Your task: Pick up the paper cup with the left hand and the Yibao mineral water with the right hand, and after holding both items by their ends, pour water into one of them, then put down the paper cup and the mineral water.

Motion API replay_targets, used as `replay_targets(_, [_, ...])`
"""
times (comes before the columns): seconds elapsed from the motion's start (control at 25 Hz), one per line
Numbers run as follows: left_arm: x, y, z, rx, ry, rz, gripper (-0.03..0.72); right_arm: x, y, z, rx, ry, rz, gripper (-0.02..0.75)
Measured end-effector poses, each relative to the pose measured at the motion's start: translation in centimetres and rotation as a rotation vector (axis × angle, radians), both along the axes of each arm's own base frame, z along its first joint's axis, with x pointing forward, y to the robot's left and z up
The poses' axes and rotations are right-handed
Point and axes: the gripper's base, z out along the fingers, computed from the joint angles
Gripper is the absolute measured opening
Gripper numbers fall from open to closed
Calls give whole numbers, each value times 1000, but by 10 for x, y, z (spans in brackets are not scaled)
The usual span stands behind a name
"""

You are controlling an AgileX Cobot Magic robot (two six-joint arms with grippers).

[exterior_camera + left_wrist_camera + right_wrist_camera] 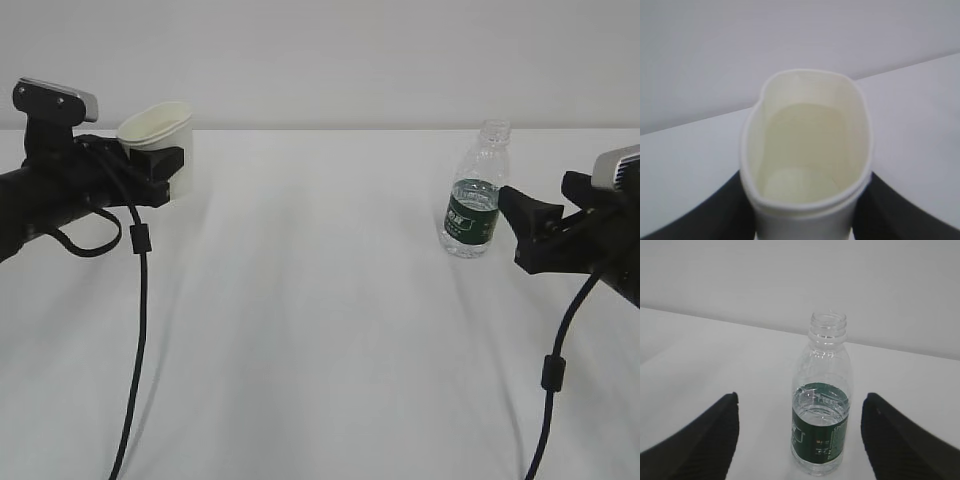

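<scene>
**Cup pinched on the left, bottle standing free on the right**

The cup is being pinched by the left tool, its rim squeezed oval, at the far left of the surface; it is being held clear of the surface. The bottle is standing upright and uncapped on the right, partly filled with water. The right tool is being kept spread just beside it, its fingers flanking the bottle without touching.

The white paper cup sits at the upper left of the frame, lifted and tilted, its rim squeezed into an oval. The uncapped Yibao mineral water stands upright at centre right, water reaching its green label.
</scene>
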Motion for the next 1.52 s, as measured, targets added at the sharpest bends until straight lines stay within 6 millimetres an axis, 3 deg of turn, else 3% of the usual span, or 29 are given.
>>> replay_targets(0.24, [3,10,-4,-4,9,34,365,0,0,0,1,0,1,575])
replay_targets(0.76, [8,12,-47,-61,46,75,365,0,0,0,0,2,2,575])
replay_targets(1.52, [12,23,-72,-76,16,213,356,0,0,-2,-7,24,4,575])
